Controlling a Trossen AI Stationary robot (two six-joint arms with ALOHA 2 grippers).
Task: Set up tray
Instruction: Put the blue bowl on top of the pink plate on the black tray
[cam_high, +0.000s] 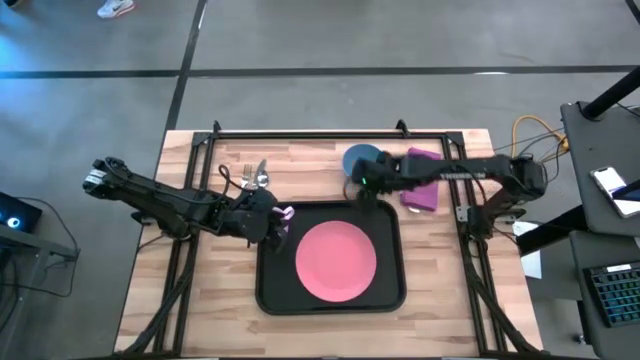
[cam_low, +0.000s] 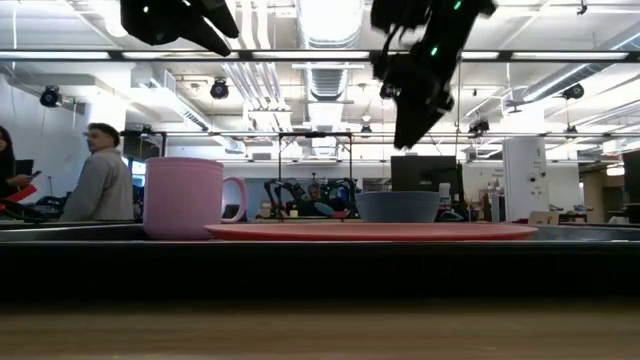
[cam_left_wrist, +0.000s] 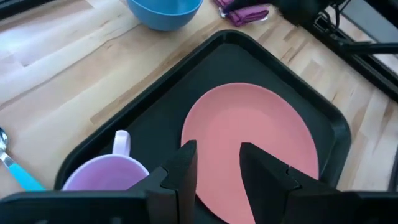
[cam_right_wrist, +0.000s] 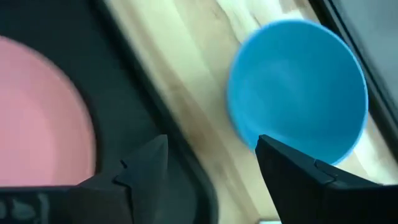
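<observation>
Jaws of the right gripper (cam_right_wrist: 208, 165) stand part-open, empty, above the tray's (cam_high: 268, 292) far rim; left gripper (cam_left_wrist: 217, 165) part-open over it, empty. Tray lies mid-tabletop, long axis left-right.

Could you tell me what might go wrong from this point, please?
The right gripper, open, hangs near the blue bowl, which sits beside the tray rim; a low approach could knock the bowl. The left gripper hangs open above the mug, close to the pink plate, and could tip it.
</observation>
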